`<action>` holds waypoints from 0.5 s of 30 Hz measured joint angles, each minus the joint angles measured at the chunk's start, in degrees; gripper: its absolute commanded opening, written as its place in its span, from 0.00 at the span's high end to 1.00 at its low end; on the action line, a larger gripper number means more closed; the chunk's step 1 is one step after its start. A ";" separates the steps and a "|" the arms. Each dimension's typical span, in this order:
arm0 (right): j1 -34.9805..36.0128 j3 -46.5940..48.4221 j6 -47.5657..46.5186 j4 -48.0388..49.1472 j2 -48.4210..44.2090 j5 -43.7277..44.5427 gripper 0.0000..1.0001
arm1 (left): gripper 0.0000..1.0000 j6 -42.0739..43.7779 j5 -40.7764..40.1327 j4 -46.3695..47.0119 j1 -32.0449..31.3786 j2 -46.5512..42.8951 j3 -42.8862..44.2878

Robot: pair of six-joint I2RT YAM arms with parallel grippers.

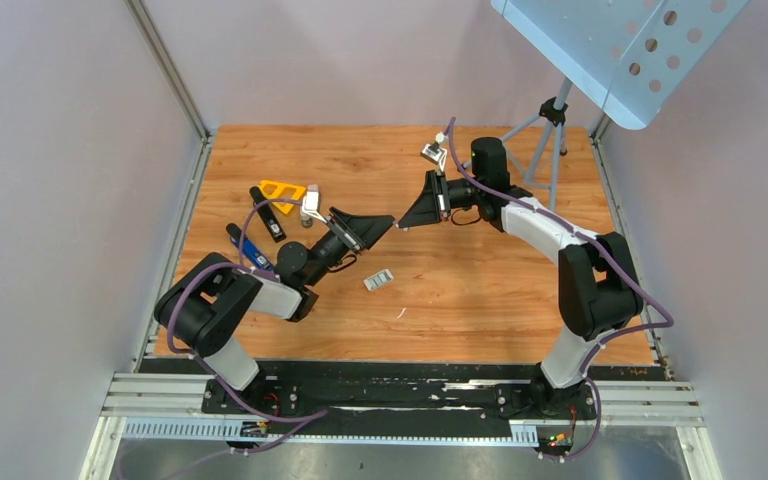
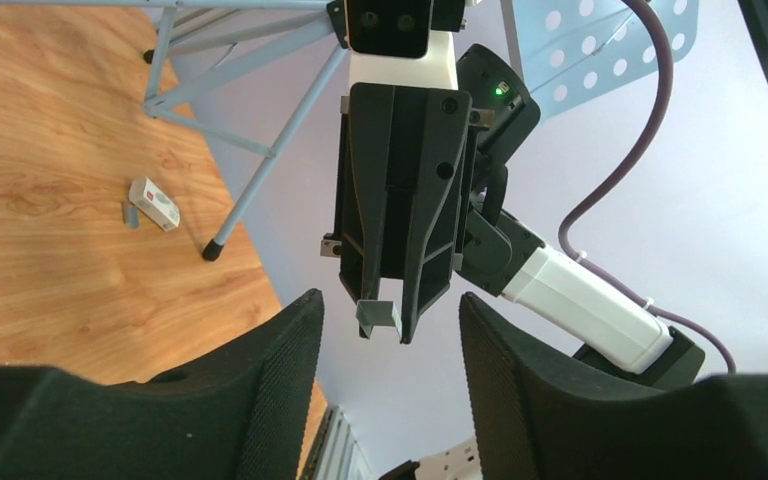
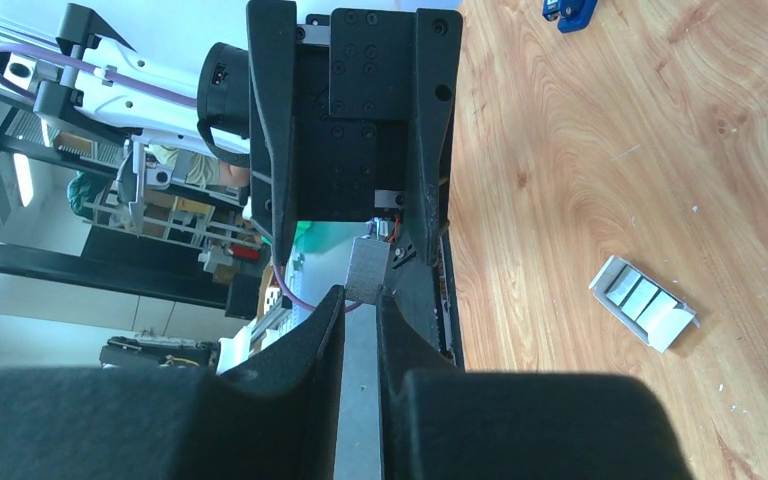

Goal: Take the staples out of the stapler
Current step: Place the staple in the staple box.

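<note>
The top camera looks steeply down from above and behind the arms' bases, taking in the whole light-brown wooden worktop [image 1: 480, 290]. Each wrist camera sits just behind its own black jaws, close to and facing the other arm's jaws. The right wrist and top views share the small white cardboard box of staple strips [image 1: 378, 279].

A wooden table [image 1: 480, 300] with a warm grain fills the middle of the top view, enclosed by pale walls [image 1: 50, 180]. At the upper right, a light blue perforated music-stand panel [image 1: 610, 50] tilts over the table's far corner, carried on a grey tripod [image 1: 550, 140] whose legs spread onto the wood. A yellow triangular frame [image 1: 282, 190] lies left of centre. Aluminium rails [image 1: 160, 400] run along the bottom edge.
</note>
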 measured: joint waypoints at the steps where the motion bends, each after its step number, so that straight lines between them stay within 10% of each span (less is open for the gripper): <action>1: 0.00 -0.07 0.15 0.07 0.00 0.00 0.96 | 0.49 -0.26 -0.02 0.02 -0.11 0.24 0.28; 15: 0.00 -0.24 0.98 0.48 0.00 0.00 0.96 | 0.63 -1.88 -0.74 0.04 -0.57 1.38 0.55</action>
